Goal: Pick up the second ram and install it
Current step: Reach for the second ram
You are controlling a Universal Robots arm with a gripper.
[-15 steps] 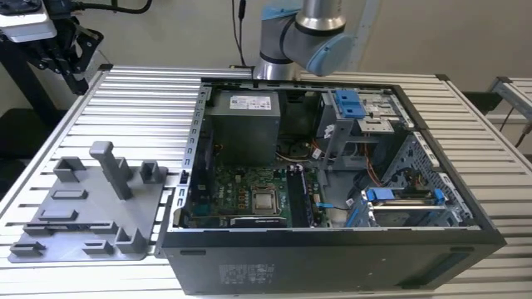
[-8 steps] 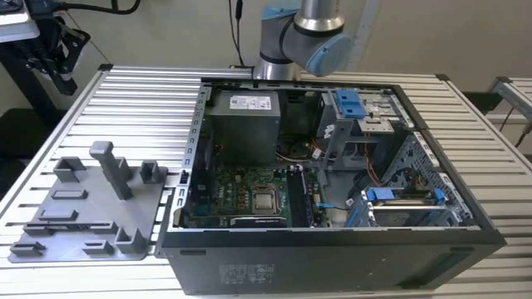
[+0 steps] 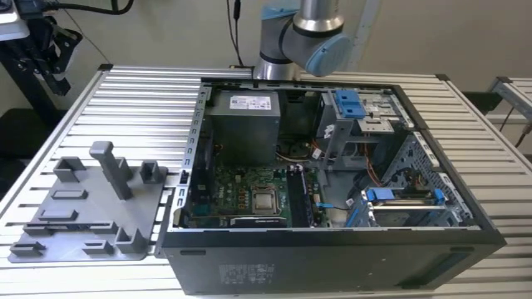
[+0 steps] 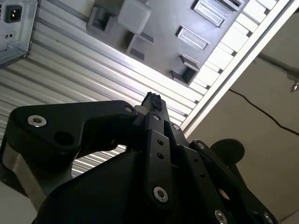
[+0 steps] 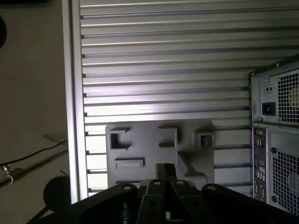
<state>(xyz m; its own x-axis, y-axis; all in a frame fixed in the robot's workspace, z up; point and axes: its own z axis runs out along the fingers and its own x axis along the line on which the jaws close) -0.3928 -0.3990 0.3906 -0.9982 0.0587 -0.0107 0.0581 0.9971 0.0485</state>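
One arm [image 3: 303, 37], elbow joint showing behind far wall of computer case [image 3: 332, 268]. Wrist held high over counter [image 3: 141, 93]. In first wrist view I read fingers [image 5: 161, 171] as pressed together, gripping nothing. Grey holder plate [image 3: 91, 212] lies just beside case, on exterior view's left. Case side open: motherboard [image 3: 233, 187], power supply [image 3: 241, 128], blue-clipped drive cage [image 3: 365, 124] inside. Second ram: I cannot tell where it sits.

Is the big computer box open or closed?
Open. In the exterior view the computer case has no side cover, so its motherboard and grey power supply show inside.
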